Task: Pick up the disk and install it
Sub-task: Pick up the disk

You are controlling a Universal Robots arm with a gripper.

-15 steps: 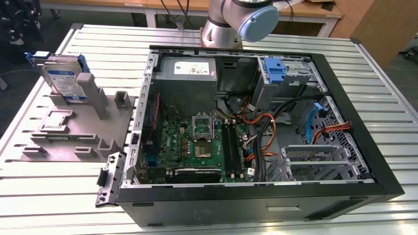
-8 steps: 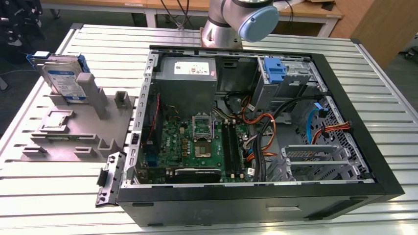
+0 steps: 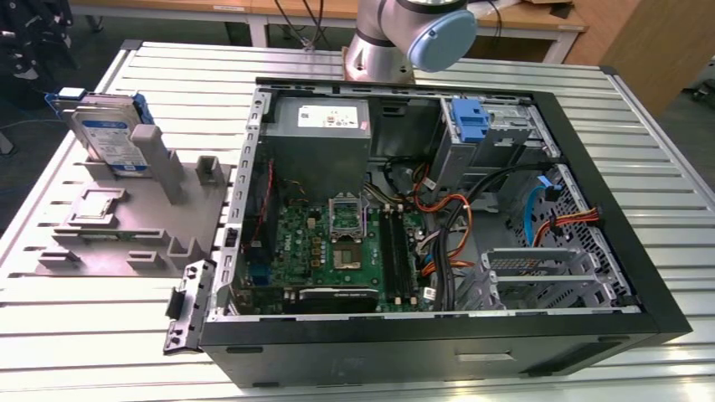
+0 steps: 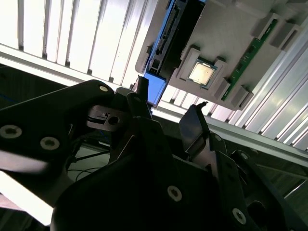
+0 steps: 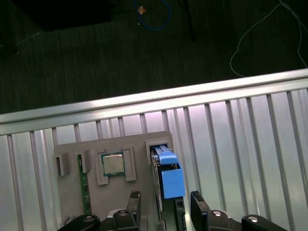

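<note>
In the exterior view you are seeing one disk (image 3: 110, 134) standing on its edge in one grey holder (image 3: 123, 226), at the exterior view's left of the bench (image 3: 90, 335). It is sitting well apart from the one open computer case (image 3: 625, 276), where a single bare blue bracket (image 3: 470, 121) is waiting in its bay. The arm's base (image 3: 419, 33) is rising behind the case.

In the first wrist view you are looking down on the pincer (image 5: 166, 198). Its two fingers (image 5: 197, 202) are standing apart and gripping nothing. The disk (image 5: 168, 180) is lying beneath them and, to my eye, some way off, not touching. The long line of its narrow upper edge is running straight through the gap, so one finger is facing each flat side. That alignment is what the grasp is depending on. Beside the disk the holder is carrying one processor chip (image 5: 113, 163) and one memory stick (image 5: 83, 192).

In the second wrist view you are seeing the same gap between the finger tips (image 4: 195, 120). The disk's dark, blue-edged side (image 4: 163, 48) is showing beyond them, in line with the opening. One chip (image 4: 201, 72) and one memory stick (image 4: 248, 62) are lying beside it.
</note>
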